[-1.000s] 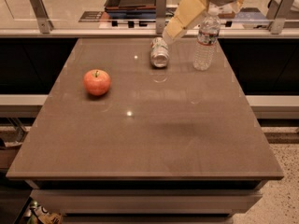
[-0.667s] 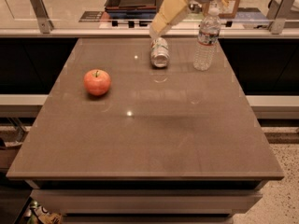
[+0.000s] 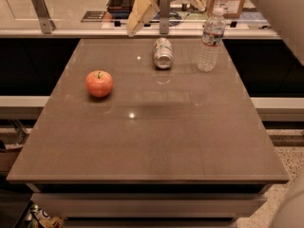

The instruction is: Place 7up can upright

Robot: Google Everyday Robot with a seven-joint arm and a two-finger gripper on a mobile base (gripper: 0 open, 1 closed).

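7up can [image 3: 163, 52] on its side, desk [image 3: 156, 146] 12 o'clock. Gripper [image 3: 167, 4] above it, fingers released wide. Descend straddling the can body; avoid water bottle [image 3: 211, 41] at its 3 o'clock.

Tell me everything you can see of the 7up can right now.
The 7up can is a small silvery metal can with green and red markings, lying on its side near the far edge of the table, shiny end toward the camera. Only the table touches it. The gripper hangs open above it, holding nothing.
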